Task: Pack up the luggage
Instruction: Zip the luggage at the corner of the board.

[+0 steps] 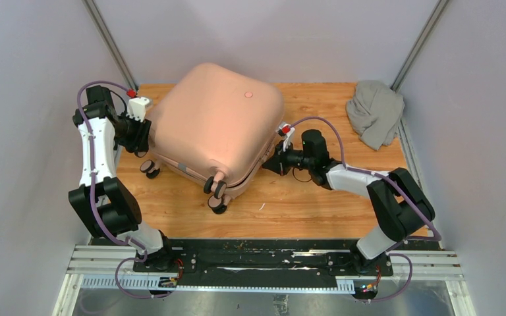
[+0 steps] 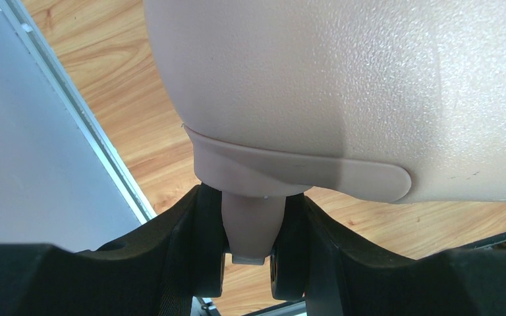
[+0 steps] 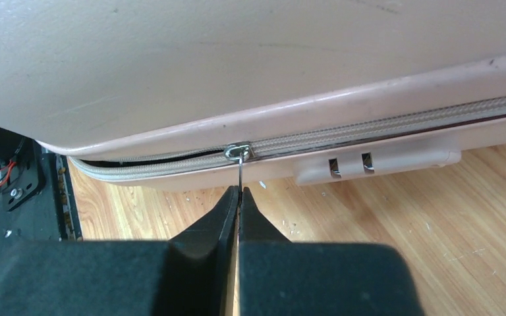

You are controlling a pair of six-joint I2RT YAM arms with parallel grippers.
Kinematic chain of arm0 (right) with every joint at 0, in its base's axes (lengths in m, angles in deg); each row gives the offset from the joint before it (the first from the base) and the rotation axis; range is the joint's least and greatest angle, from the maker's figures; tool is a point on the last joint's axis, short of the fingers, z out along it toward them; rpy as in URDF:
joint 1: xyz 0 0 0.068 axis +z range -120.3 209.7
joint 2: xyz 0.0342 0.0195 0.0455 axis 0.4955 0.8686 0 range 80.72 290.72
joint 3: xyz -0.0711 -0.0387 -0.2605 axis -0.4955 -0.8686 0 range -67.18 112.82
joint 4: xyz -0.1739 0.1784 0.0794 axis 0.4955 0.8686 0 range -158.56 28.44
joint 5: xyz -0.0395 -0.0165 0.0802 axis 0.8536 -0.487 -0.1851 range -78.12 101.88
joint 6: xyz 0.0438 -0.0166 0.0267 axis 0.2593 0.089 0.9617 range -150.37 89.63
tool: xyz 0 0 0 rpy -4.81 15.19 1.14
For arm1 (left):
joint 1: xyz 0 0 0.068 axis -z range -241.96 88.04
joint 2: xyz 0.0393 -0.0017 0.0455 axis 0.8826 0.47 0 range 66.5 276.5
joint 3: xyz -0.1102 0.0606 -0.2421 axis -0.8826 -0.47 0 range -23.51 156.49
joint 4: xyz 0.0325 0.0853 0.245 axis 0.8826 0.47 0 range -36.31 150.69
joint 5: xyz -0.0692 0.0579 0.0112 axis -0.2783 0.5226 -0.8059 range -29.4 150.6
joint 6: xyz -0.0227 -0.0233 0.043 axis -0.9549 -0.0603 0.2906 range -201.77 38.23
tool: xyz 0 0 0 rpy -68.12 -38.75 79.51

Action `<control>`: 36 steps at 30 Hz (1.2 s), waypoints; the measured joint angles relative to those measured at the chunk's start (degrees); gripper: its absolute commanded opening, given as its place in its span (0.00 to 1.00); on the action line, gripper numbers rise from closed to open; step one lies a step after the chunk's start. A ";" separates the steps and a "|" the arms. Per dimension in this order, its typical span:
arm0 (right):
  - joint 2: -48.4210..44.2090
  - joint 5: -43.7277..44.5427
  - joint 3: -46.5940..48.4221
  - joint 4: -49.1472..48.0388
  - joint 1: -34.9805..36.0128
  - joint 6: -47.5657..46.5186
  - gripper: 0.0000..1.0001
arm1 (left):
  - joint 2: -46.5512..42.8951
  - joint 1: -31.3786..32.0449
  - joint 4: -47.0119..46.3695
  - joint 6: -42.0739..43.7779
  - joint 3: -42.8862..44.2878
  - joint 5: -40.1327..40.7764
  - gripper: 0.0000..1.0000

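Observation:
The pale pink luggage [image 1: 214,125] lies flat on the wooden table, lid down, wheels toward the near side. My left gripper [image 1: 140,128] is at its left side, shut on the pink luggage handle [image 2: 253,220], which sits pinched between both black fingers. At the luggage's right edge, my right gripper [image 1: 271,161] is shut on the thin metal zipper pull [image 3: 238,172] hanging from the slider [image 3: 238,152]. Right of the slider the zipper [image 3: 382,128] is joined. Left of it a dark gap shows between the shells.
A grey cloth bundle [image 1: 375,112] lies at the back right corner of the table [image 1: 303,210]. Black caster wheels [image 1: 216,192] stick out at the luggage's near edge. Walls and metal posts close in the table's sides.

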 measured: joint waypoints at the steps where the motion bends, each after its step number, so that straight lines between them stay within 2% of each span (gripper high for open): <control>1: -0.35 -0.02 -0.33 -0.17 0.15 -0.09 0.00 | 0.00 0.00 0.00 -0.09 0.00 -0.04 0.00; 19: -0.74 0.66 -0.52 -0.74 1.81 -0.70 0.00 | -0.28 -0.15 0.02 -0.72 0.00 -0.63 0.00; 36: -7.91 10.34 -6.36 0.46 14.80 -3.93 0.00 | -0.90 -0.13 0.00 -1.40 0.00 -1.20 0.00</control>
